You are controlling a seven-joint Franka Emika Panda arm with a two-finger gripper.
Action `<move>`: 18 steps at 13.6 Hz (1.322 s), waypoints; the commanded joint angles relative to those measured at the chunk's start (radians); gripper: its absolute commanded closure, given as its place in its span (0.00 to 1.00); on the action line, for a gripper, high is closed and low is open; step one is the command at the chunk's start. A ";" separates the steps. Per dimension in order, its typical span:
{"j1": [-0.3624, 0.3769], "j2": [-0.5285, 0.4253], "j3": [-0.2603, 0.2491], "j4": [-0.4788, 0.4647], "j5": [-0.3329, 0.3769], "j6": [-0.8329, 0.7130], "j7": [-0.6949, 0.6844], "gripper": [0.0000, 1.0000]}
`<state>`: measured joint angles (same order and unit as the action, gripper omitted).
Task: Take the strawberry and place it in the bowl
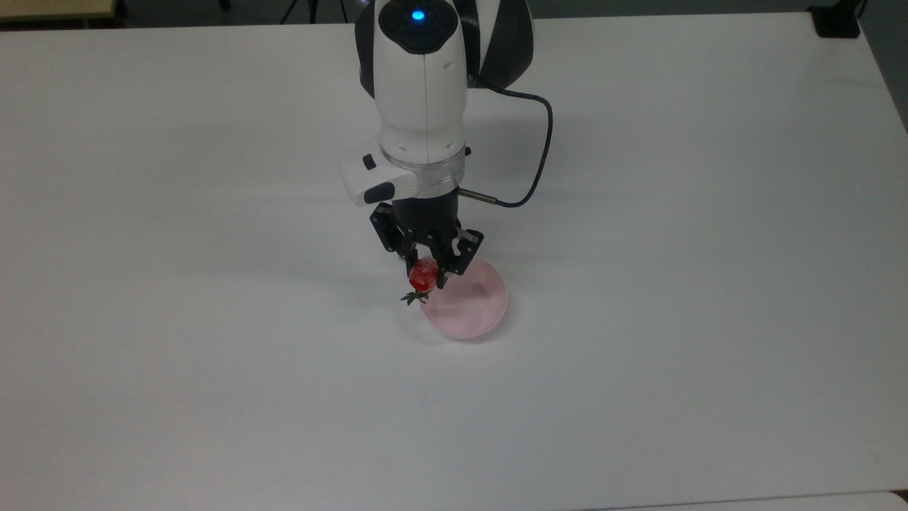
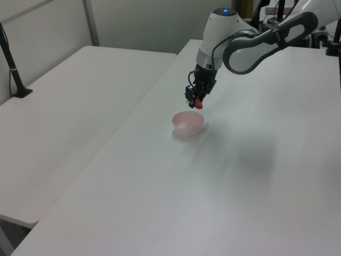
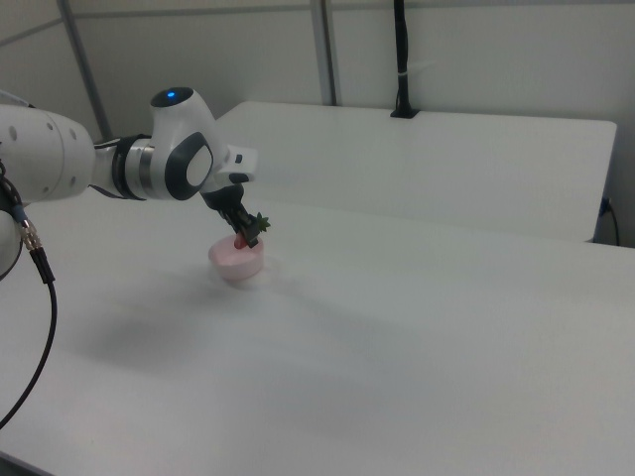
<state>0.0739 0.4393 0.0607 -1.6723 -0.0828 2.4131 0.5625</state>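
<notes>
Strawberry [image 1: 423, 274] pinched in closed pincer [image 1: 426, 273], seemingly above bowl [image 1: 468, 309] rim, table [image 1: 709, 284] open around.

1. The small glossy red strawberry [image 1: 423, 275] with a green leafy top hangs in the air, off the table, leaves pointing toward the top view's bottom left. It sits above the bowl's rim on the top view's left.
2. The small round pale pink bowl [image 1: 472, 305] stands upright on the white table, its smooth inside plain.

No readable text (anywhere here)
</notes>
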 commanded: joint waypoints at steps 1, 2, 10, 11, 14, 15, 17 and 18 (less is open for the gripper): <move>0.009 0.035 0.030 0.045 -0.023 0.015 0.069 0.59; 0.017 0.039 0.031 0.045 -0.025 0.021 0.074 0.52; 0.001 -0.026 0.031 0.062 -0.046 -0.044 0.103 0.00; -0.009 -0.055 0.033 0.065 -0.051 -0.124 0.097 0.00; -0.022 -0.157 0.031 0.062 -0.052 -0.320 0.089 0.00; -0.029 -0.190 0.031 0.060 -0.052 -0.395 0.089 0.00; -0.029 -0.249 0.022 0.056 -0.064 -0.520 0.074 0.00; -0.029 -0.281 0.019 0.045 -0.078 -0.554 0.053 0.00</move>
<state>0.0408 0.2650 0.0920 -1.5737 -0.1314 1.9760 0.6451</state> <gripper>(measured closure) 0.000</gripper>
